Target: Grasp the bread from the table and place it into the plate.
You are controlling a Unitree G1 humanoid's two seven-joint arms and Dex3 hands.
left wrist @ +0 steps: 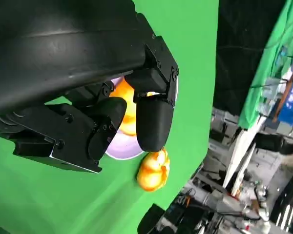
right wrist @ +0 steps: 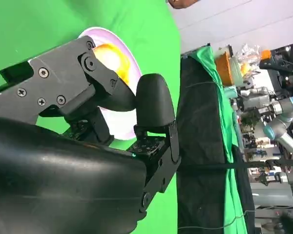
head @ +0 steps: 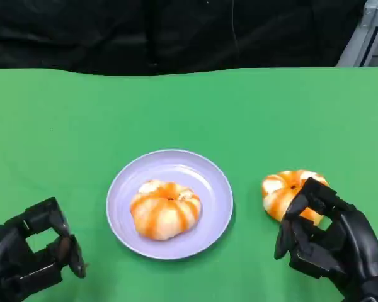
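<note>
Green cloth covers the table [head: 63,126], black curtain behind it at the far edge. We count two bread pieces, one plate, two hands. One lilac plate [head: 211,182] sits at table centre, and the bread on the plate [head: 165,209] lies in its middle, round, orange-and-cream striped, dimple facing up. The second piece, the bread on the table [head: 283,189], rests on the cloth just right of the plate, apart from its rim; the same striped round bun, tipped slightly so its dimple faces up and a bit toward the camera. It is near round, so we can give no clear long axis. Our right hand [head: 324,236] is at the near side of that bun, fingers curved, upper fingertips reaching over its near right edge; we cannot tell whether they touch it, and no closed grip shows. In the left wrist view the table bun [left wrist: 154,171] lies beyond the plate [left wrist: 118,148], free on the cloth. Our left hand [head: 41,251] hovers low at the near left, well apart from the plate, fingers curled partway with a gap between them, holding nothing. In the right wrist view the plate [right wrist: 118,123] with its bun [right wrist: 111,57] shows past the right hand's fingers [right wrist: 154,102].
</note>
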